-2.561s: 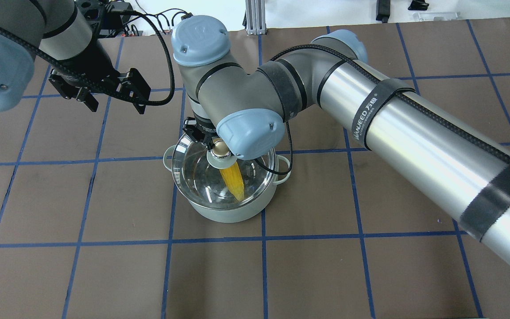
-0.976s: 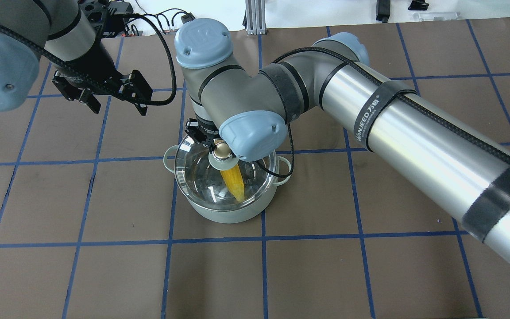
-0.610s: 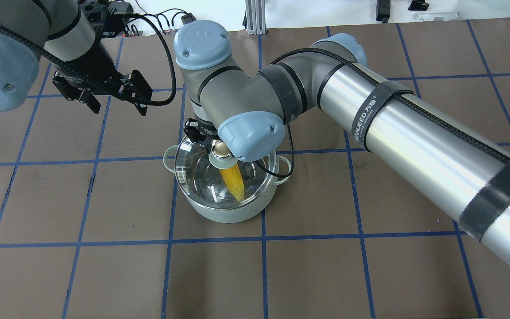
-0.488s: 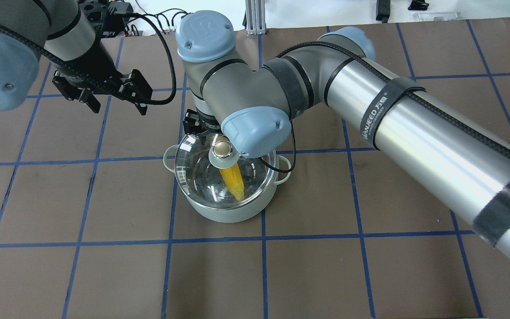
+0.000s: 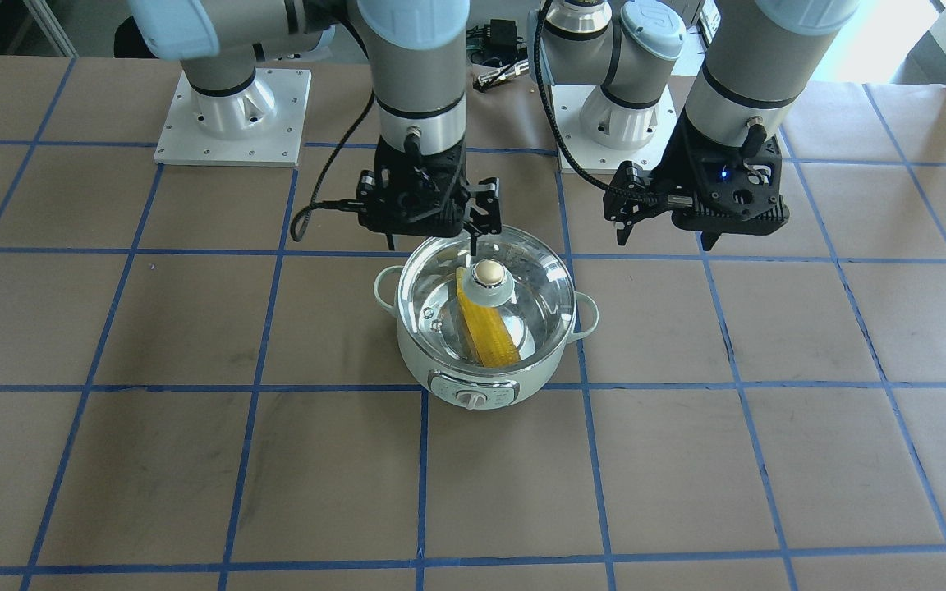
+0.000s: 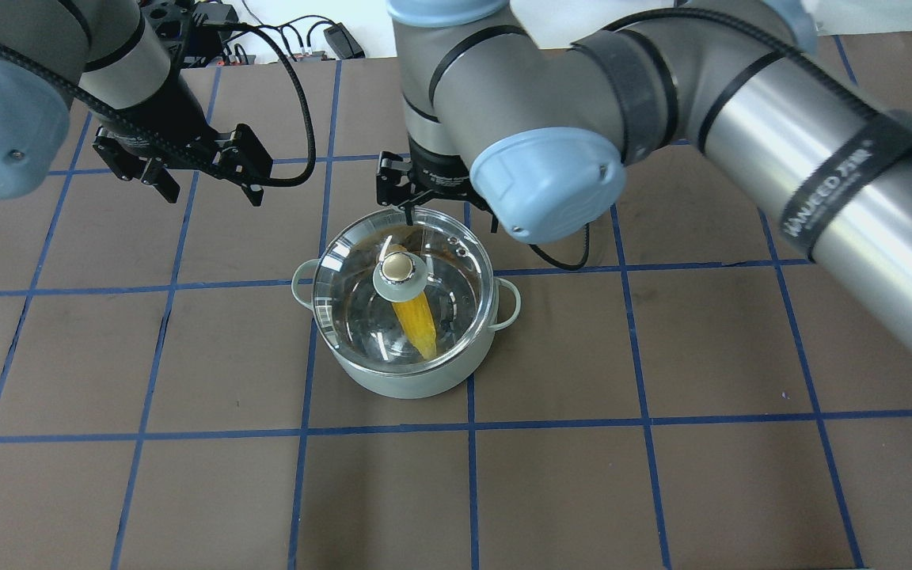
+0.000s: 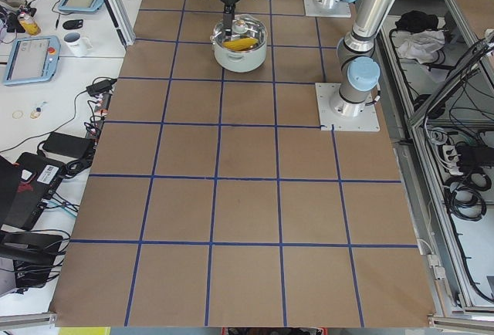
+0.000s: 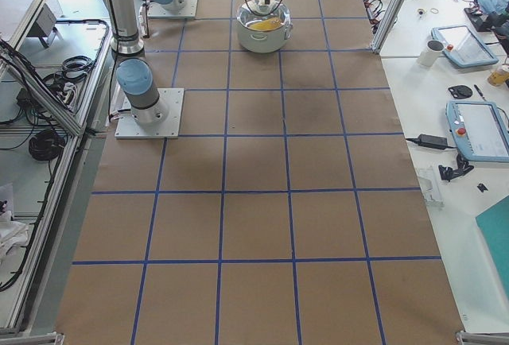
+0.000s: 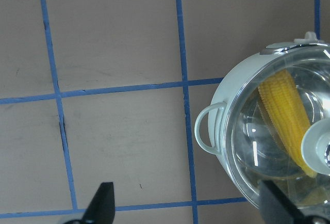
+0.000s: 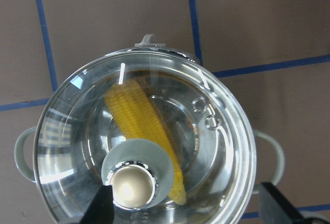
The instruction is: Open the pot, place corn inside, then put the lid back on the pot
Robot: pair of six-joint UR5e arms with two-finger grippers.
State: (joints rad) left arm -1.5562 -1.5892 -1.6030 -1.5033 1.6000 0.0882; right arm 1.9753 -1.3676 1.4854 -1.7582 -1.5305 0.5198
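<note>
The mint-green pot (image 6: 404,381) stands mid-table with the glass lid (image 6: 361,317) seated on it and its beige knob (image 6: 397,265) free. The yellow corn (image 6: 415,321) lies inside, seen through the glass. My right gripper (image 6: 448,218) is open and empty, raised just behind the pot's far rim; its wrist view looks down on the lid (image 10: 221,146), knob (image 10: 132,185) and corn (image 10: 139,115). My left gripper (image 6: 209,191) is open and empty, hovering above the table to the pot's far left; its wrist view shows the pot's handle (image 9: 206,128) and corn (image 9: 289,115).
Brown table covering with a blue tape grid (image 6: 305,431). Both arm bases (image 5: 231,123) stand at the robot's edge of the table. Cables and plugs (image 6: 305,47) lie at the far edge. Side benches hold tablets and a mug (image 7: 75,42).
My right gripper has let go of the lid knob, opened, and lifted up and back from the pot. The lid stays on the pot. The left arm has not moved.
</note>
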